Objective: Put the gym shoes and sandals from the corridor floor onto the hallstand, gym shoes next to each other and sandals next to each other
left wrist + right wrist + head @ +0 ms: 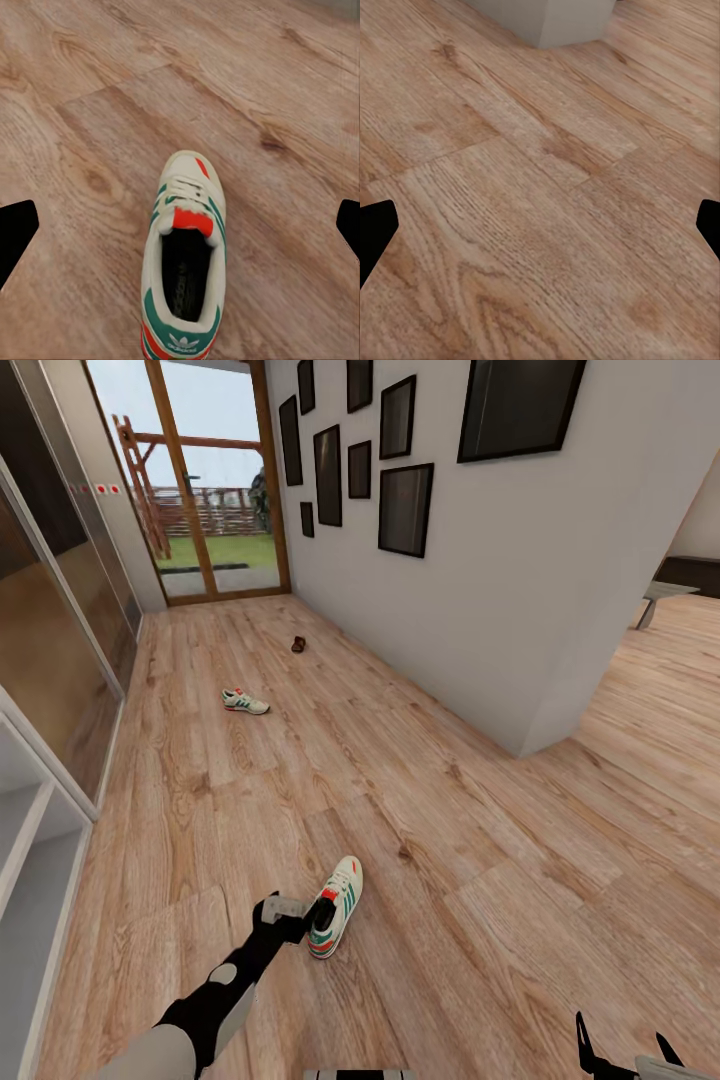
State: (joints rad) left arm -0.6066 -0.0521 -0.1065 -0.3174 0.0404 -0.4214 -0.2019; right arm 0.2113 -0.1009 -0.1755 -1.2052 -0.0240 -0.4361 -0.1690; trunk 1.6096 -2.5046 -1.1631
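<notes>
lowering the wide-open left gripper [312, 922] squarely over the near gym shoe [336, 906] heel collar should seat the grasp; right gripper [625, 1050] open too

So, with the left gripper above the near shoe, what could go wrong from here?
1. The left gripper is open wide around the near gym shoe; closing off-centre on its soft collar could let it slip or twist.
2. The other gym shoe and a dark sandal lie far down the corridor floor, so the pairs may end up apart on the rack.
</notes>
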